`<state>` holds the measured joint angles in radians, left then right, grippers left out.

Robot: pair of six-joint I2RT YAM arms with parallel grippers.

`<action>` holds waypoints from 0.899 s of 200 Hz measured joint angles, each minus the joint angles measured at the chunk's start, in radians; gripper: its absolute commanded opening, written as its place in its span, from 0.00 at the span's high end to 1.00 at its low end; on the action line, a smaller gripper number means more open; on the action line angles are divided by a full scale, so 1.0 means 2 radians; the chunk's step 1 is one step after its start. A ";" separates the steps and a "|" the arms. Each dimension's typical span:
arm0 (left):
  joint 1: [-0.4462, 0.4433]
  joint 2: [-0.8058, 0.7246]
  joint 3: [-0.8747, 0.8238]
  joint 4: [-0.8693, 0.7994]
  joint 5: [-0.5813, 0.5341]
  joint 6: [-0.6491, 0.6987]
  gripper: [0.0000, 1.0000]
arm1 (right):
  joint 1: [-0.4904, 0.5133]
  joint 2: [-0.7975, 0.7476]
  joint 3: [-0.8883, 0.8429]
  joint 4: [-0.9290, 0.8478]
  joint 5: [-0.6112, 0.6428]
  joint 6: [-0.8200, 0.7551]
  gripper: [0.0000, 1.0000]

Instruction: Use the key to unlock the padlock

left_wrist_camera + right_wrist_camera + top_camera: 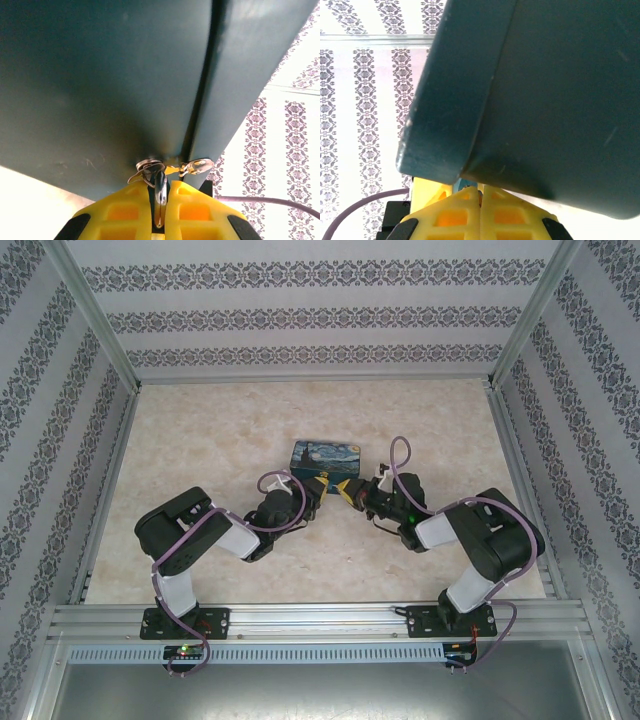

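**Top external.** The left gripper (322,486) and the right gripper (346,490) meet tip to tip just in front of the starry-night box (327,453), which sits mid-table (200,430). The padlock and key are too small to make out from here.

**Left wrist.** The left gripper (160,189) is all but closed, pinching a thin silvery strip that I judge to be the key (160,180). Its far end reaches a small wire ring (146,167) beside the box's metal latch (197,165), close under the box's dark wall. Whether the key is seated in the lock cannot be determined.

**Right wrist.** The right gripper (480,192) has its jaws pressed together. A sliver of teal-blue, taken to be the padlock (463,186), lies just beside the fingertips under the box's edge. A firm hold on it cannot be confirmed.

**Recommendation.** The step appears to be working the key at the lock.
- Hold the lock body steady against rotation.
- Keep the key in line with the keyway.
- Turn gently about the key's own axis, since the thin metal could slip or bend under side load.

**Condition of items.** The key is silvery, narrow and shiny. The padlock shows only a small smooth teal face, with the shackle hidden.
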<state>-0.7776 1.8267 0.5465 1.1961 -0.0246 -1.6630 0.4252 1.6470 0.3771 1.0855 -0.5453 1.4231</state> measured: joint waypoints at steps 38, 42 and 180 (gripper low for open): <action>-0.001 0.000 0.001 0.001 0.000 0.000 1.00 | -0.009 0.007 0.008 -0.002 -0.023 0.002 1.00; -0.001 0.000 0.001 0.001 0.000 0.000 1.00 | -0.009 0.008 0.009 -0.002 -0.024 0.003 1.00; 0.000 0.004 0.004 -0.011 -0.016 -0.001 1.00 | -0.005 0.055 0.051 -0.005 -0.034 0.009 1.00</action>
<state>-0.7780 1.8351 0.5549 1.1748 -0.0563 -1.6657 0.4160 1.7576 0.4782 1.0748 -0.6128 1.4414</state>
